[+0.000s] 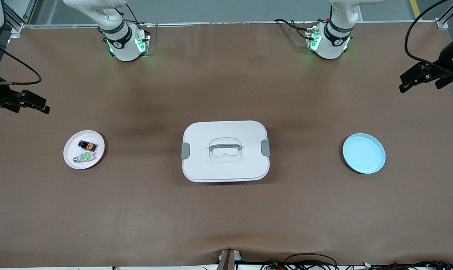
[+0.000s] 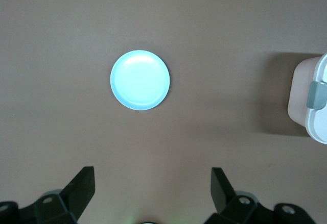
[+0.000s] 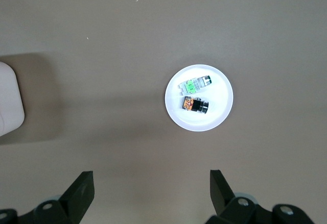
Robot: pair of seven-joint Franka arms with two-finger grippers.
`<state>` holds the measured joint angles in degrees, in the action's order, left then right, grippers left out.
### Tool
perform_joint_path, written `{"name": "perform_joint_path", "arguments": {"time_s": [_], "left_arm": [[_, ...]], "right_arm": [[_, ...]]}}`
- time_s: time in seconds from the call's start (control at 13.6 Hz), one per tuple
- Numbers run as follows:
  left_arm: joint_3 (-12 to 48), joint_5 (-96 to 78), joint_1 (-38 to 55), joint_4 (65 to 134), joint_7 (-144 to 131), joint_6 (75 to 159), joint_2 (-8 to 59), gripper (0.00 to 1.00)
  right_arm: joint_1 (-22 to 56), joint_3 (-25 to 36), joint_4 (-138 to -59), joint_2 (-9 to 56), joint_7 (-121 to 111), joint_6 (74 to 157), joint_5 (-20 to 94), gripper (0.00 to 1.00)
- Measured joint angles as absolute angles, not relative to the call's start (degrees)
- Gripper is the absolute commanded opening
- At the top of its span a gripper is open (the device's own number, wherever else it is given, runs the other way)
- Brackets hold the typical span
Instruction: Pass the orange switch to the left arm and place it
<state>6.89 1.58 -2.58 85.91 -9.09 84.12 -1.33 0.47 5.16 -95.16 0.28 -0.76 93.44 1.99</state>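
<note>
The orange switch, a tiny black piece with an orange mark, lies on a small white plate toward the right arm's end of the table. It also shows in the right wrist view. My right gripper hangs open and empty high over the table at that end, its jaws wide apart. The box stands at the table's middle, lid shut. My left gripper hangs open and empty high over the left arm's end of the table, its jaws wide apart.
A clear switch with a green mark lies on the same white plate, beside the orange one and nearer to the front camera. An empty light blue plate sits toward the left arm's end, and shows in the left wrist view.
</note>
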Motion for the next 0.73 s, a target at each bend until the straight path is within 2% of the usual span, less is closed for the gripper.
{"name": "perform_joint_path", "arguments": {"time_s": [0.73], "left_arm": [[6.2,1.6,-2.7,85.9,-9.0,83.9,-1.3,1.0]], "right_arm": [[0.5,5.1,-94.9,0.1,-0.8,93.4,2.0,1.0]]}}
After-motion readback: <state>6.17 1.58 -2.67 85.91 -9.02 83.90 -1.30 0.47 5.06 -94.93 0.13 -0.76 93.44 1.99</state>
